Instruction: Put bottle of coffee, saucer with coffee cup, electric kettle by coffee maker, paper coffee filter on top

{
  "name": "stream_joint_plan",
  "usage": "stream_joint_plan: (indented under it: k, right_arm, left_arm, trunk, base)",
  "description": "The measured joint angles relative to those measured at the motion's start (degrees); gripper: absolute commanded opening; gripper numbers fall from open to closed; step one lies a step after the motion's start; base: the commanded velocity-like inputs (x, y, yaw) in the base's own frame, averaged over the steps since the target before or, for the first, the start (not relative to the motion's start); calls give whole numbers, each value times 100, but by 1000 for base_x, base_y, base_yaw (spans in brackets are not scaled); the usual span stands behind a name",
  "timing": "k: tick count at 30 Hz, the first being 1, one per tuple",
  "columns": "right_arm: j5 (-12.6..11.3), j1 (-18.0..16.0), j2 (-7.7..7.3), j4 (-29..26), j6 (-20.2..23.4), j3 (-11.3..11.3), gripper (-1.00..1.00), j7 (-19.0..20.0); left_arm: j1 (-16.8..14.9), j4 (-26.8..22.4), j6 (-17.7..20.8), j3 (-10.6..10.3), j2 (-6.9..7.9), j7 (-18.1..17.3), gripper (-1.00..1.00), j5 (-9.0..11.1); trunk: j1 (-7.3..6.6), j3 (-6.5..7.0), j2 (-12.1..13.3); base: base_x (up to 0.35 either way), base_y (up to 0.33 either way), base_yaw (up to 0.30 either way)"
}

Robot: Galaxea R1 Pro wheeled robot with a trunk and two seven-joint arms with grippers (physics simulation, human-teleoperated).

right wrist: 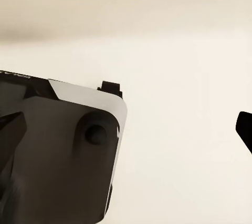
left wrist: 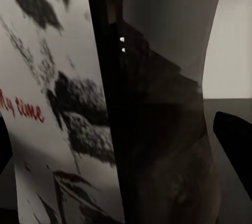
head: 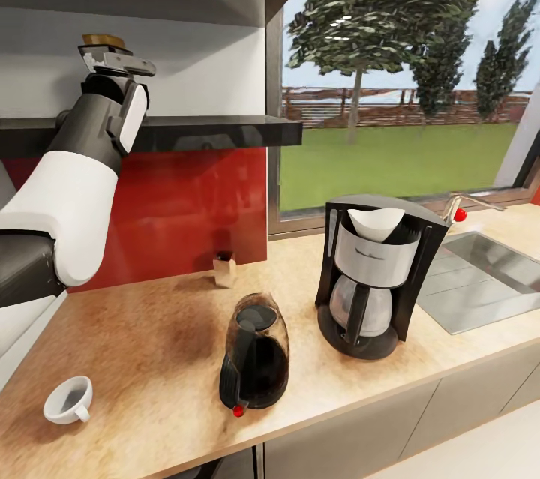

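Bottle of coffee (left wrist: 157,129) stands upright on the shelf (head: 217,130), its long axis vertical, between the left gripper's (head: 112,63) fingers; whether they clamp it is unclear. Below, kettle (head: 255,351) stands beside coffee maker (head: 371,276), cup (head: 69,400) well apart.

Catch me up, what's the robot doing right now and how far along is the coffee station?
The left arm is raised to the kitchen shelf, its left gripper at the bottle of coffee, whose label and dark glass sit right between the fingers; a firm grasp can't be confirmed. On the countertop, the coffee maker already has a paper filter on top, and the electric kettle stands beside it. The coffee cup sits apart near the counter's front edge, not on a saucer.
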Motion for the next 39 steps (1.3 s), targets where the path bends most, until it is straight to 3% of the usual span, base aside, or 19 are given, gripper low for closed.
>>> stream_joint_plan:
  k: [15, 21, 29, 39]
  right_arm:
    - [0, 0, 0, 2, 0, -7, 100, -1]
    - [0, 0, 0, 2, 0, -2, 100, -1]
    - [0, 0, 2, 1, -12, -6, 100, -9]
    - [-14, 0, 41, -9, -16, -6, 100, 5]
  left_arm:
    - [0, -15, -6, 2, 0, 1, -100, -1]
    - [0, -278, 23, -53, -31, 2, -100, -4]
    - [-1, -410, 306, -59, -48, -3, -100, 1]
    - [1, -428, 323, -41, -43, -7, -100, 15]
  trunk:
    - [0, 0, 0]
    - [0, 0, 0]
    - [3, 0, 1]
    - [3, 0, 1]
  base:
    - [0, 0, 0]
    - [-23, 0, 0]
    - [-294, -82, 0]
    - [-295, -193, -4]
